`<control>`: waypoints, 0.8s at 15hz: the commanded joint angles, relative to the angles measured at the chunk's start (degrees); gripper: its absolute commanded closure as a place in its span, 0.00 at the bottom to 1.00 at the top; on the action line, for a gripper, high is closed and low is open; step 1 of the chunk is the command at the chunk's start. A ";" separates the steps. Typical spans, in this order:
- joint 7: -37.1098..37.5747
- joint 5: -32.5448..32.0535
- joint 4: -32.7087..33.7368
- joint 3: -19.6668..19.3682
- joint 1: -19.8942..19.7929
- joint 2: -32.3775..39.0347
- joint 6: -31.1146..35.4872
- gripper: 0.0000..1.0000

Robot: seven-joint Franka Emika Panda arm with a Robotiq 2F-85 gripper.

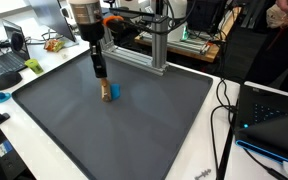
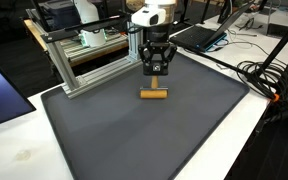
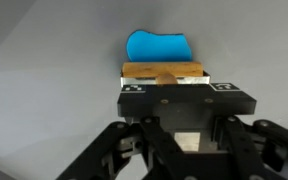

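gripper: black Robotiq gripper [image 2: 155, 75] pointing straight down over the middle of the mat; jaws clamped on the handle of the wooden roller, seen closest in the wrist view [image 3: 164, 88]
wooden roller: tan wooden roller [image 2: 154, 95], long cylindrical shape, held in the gripper's jaws above the mat; also in an exterior view [image 1: 108, 93]
blue piece: rounded blue piece [image 3: 158, 46], smooth, looks like modelling dough, lying on the mat below and beyond the wooden roller; a good part shows in an exterior view [image 1: 115, 92]
mat: dark grey mat [image 2: 174, 135], fine woven texture, covers most of the white counter [image 2: 14, 150]
open room: wide bare mat on all sides below the roller; mat edges well apart from it
frame: aluminium extrusion frame [image 2: 79, 65] at the mat's rear edge, nearest obstacle
edges: cables [image 2: 269, 75] and laptop [image 2: 199, 35] off the mat corner
hidden: roller underside and jaw tips partly covered by gripper body; blue piece's full shape cut off
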 commanded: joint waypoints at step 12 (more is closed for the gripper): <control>2.95 -3.68 1.59 -2.44 0.57 1.65 1.67 0.78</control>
